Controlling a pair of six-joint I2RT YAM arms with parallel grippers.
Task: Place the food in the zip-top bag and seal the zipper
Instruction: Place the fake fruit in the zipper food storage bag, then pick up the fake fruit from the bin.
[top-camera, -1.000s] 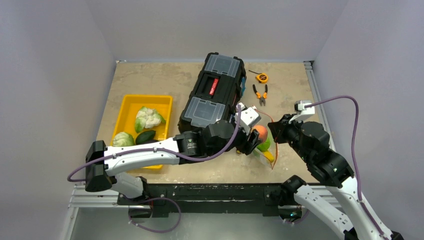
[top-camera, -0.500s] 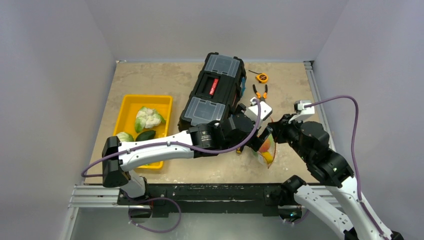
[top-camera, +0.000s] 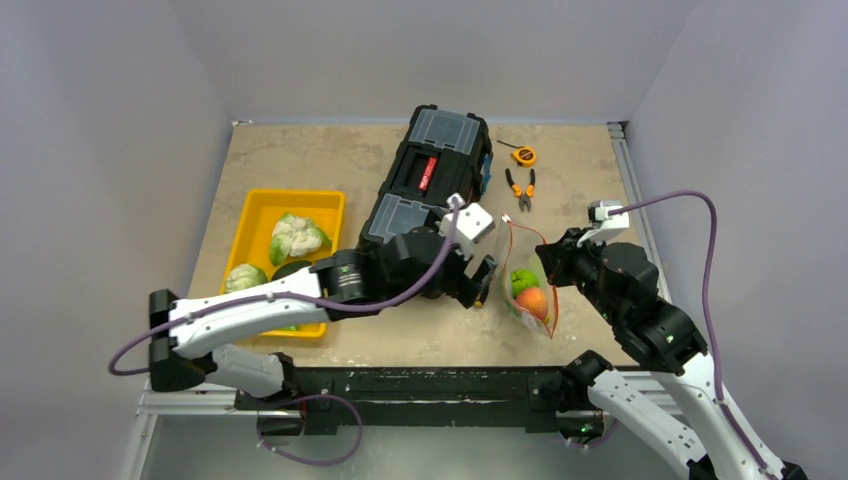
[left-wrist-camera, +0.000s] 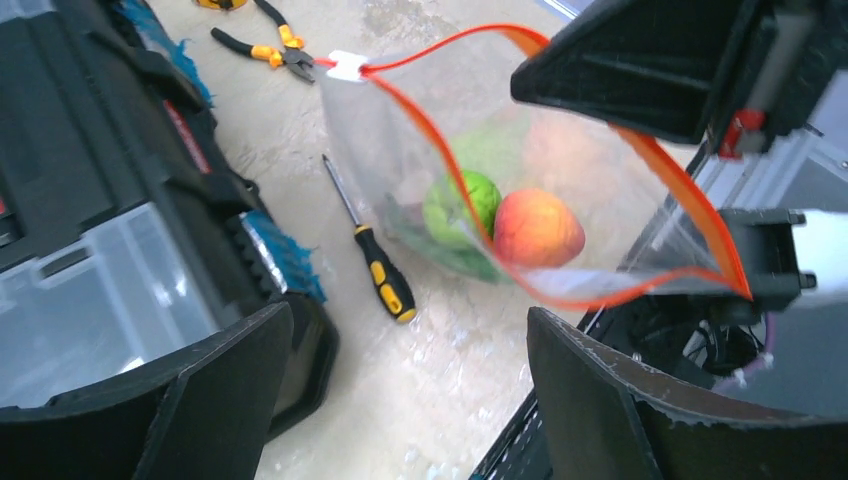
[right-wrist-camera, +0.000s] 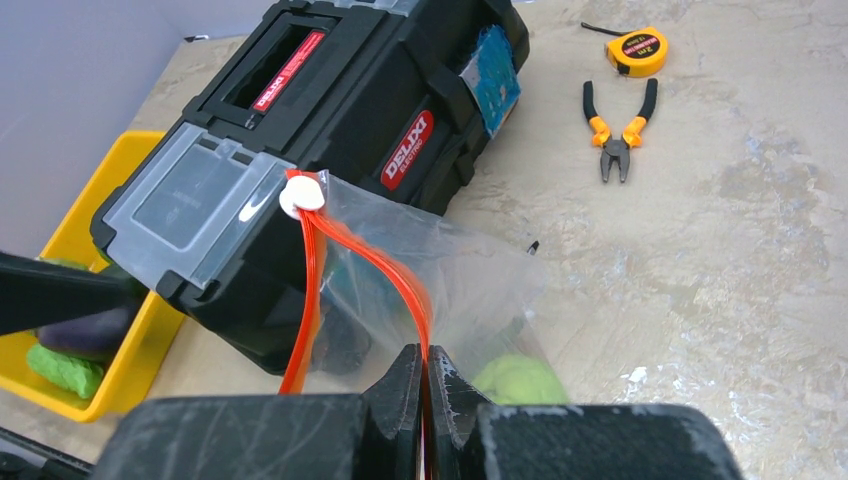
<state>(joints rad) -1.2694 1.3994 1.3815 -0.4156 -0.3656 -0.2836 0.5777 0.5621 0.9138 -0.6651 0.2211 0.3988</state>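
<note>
- The right gripper (right-wrist-camera: 427, 372) is pinching the zipper (right-wrist-camera: 395, 270) of the zip-top bag (right-wrist-camera: 470, 285), its jaws closed tight on the red-orange strip. I judge it is gripping this edge so that the bag mouth is standing open for loading.
- The left gripper (left-wrist-camera: 405, 400) is hovering at the bottom of the left wrist view. Its fingers are spread wide with nothing between them, and it is facing the bag mouth.
- In the middle of that view, a green piece (left-wrist-camera: 462, 205) and an orange-red fruit (left-wrist-camera: 538, 228) are lying inside the bag, touching each other. So part of the food is already in.
- The zipper is gaping unsealed, and its white slider (right-wrist-camera: 300, 195) is sitting at the far end of the strip.
- More food is waiting at the left of the top view, in the yellow tray (top-camera: 262, 205): a cauliflower (top-camera: 297, 235) and a cabbage (top-camera: 243, 277). A dark piece beside them is partly hidden by the left arm.
- A screwdriver (left-wrist-camera: 385, 280) is lying just beside the bag, between it and the black toolbox (top-camera: 425, 175).
- Pliers (top-camera: 520, 188) and a tape measure (top-camera: 525, 155) are resting in the upper right of the top view.
- The table (top-camera: 300, 160) is showing a mottled beige surface, and plain pale grey walls are closing it in on three sides.
</note>
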